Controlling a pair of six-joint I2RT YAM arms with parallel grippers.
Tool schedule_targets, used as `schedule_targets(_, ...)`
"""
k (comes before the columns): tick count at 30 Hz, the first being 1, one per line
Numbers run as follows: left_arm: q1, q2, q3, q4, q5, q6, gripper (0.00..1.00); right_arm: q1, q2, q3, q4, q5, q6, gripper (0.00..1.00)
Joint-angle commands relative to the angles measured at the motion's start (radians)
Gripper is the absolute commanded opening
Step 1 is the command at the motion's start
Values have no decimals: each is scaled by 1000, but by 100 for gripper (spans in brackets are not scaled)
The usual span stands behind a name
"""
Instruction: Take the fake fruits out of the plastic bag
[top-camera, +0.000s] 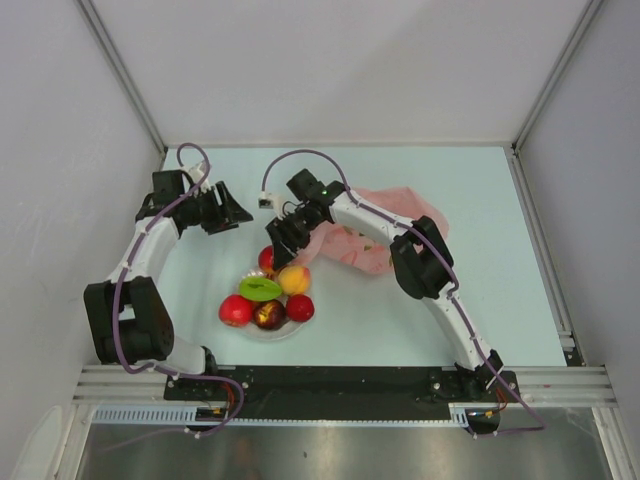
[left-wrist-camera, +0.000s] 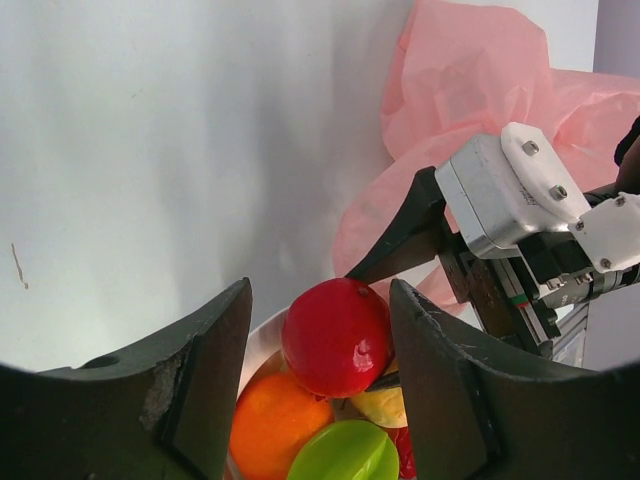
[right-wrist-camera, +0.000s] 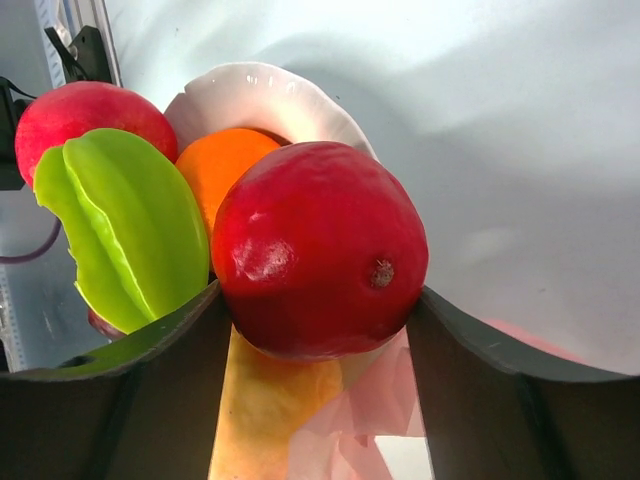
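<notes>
My right gripper (top-camera: 278, 248) is opening around a glossy red apple (top-camera: 266, 260), which sits between its jaws (right-wrist-camera: 318, 250) at the far edge of the white plate (top-camera: 285, 334). On the plate lie a red apple (top-camera: 236, 310), a green star fruit (top-camera: 259, 289), a yellow-orange fruit (top-camera: 293, 279), a dark purple fruit (top-camera: 269, 315) and another red fruit (top-camera: 300, 307). The crinkly pink plastic bag (top-camera: 395, 225) lies behind and to the right, under the right arm. My left gripper (top-camera: 225, 212) is open and empty, back-left of the plate. In the left wrist view it (left-wrist-camera: 320, 290) faces the apple between the right jaws.
The plate's rim (right-wrist-camera: 260, 95) also shows in the right wrist view, with an orange ball (right-wrist-camera: 225, 165) on it. White walls with metal posts enclose the table on three sides. A black rail with the arm bases runs along the near edge.
</notes>
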Motion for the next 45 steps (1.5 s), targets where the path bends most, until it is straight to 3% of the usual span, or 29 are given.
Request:
schedule_targets(1,-8,-12,-1,20,23,1,63,5,-54,-24,-20,35,20,74)
schedule_targets(2,-8,-10,-1,23,25,1,63,4,-55,-24,-16,43,23,77)
schedule_targets(4,-8,-9,-1,23,23,3,63,-1,-57,-24,-10,46,25,99)
schedule_targets(28,-75,125,-7,57,115,27,64,-15,-88,-7,-37,1,-37,99)
schedule_targets(33,-86,108,-53,39,120,58,51,-10,-103,-16,-52,1,-57,100)
schedule_targets(37,-95,96,-79,27,167,80,29,-12,-121,-39,-51,7,-64,100)
schedule_targets(45,-115,82,-115,60,177,67,28,2,-114,-27,-51,14,-70,100)
